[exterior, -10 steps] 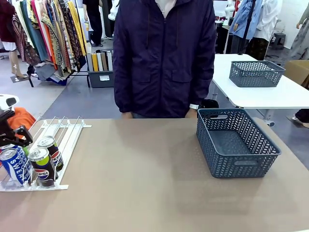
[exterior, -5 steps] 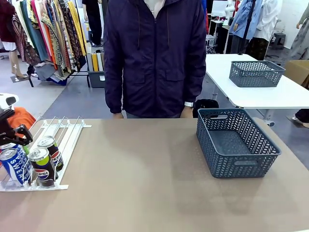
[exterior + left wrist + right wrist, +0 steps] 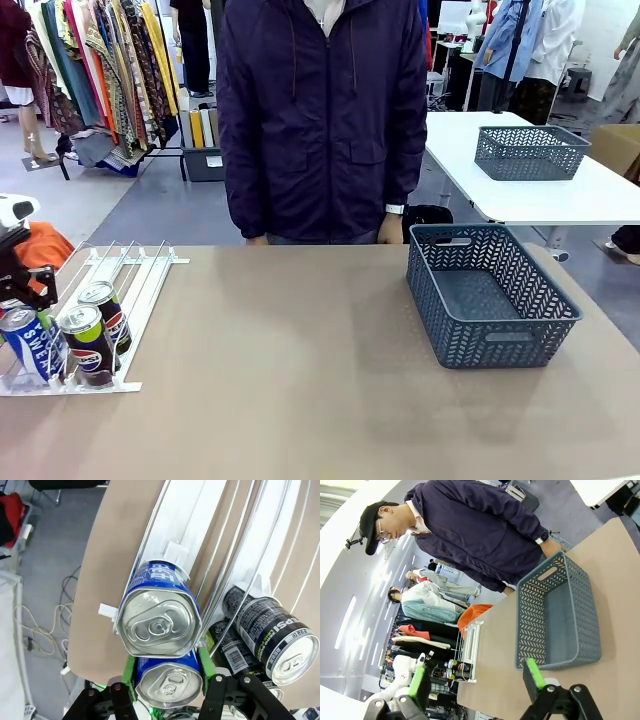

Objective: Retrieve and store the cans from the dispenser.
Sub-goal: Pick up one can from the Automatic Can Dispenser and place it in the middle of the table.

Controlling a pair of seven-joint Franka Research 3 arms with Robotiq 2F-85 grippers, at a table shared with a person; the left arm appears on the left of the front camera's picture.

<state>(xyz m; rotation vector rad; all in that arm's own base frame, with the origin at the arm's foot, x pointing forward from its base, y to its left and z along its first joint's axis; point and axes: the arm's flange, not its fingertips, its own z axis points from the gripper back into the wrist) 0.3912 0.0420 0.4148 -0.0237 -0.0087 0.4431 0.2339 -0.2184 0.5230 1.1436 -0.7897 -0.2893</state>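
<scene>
Progress: nothing stored so far, first pick at the grasp stage.

Front view. At the left edge of the tan table (image 3: 300, 390), flat white sloped wire-rail dispenser (image 3: 125, 270), well apart from the dark grey lattice plastic basket (image 3: 430, 300) on the right. Basket interior bare. At the rack's low end, slim blue-and-white Pocari Sweat can (image 3: 28, 345) with a silver top, beside two dark Pepsi cans (image 3: 90, 345) with yellow-green bands. Over the blue lane, black left gripper (image 3: 22, 298) (tips hidden behind the cans). At the far side, person (image 3: 320, 120) in a dark jacket, hands off the table.

Left wrist view. On either side of a second blue can (image 3: 169, 682), green pads (image 3: 129, 677) pressed flat: jaws clamped on it. Just beyond, in the same lane, the Pocari Sweat can against a curved white stopper (image 3: 175, 555). Next lane over, the Pepsi cans.

Right wrist view. Above the table near the basket, right gripper (image 3: 477, 680) with fingers wide apart, holding nothing.

Judgement: every visible can remains in the dispenser. Left to do: lift and carry the clamped can, release it into the basket, then repeat for the other blue can and the Pepsi cans.
</scene>
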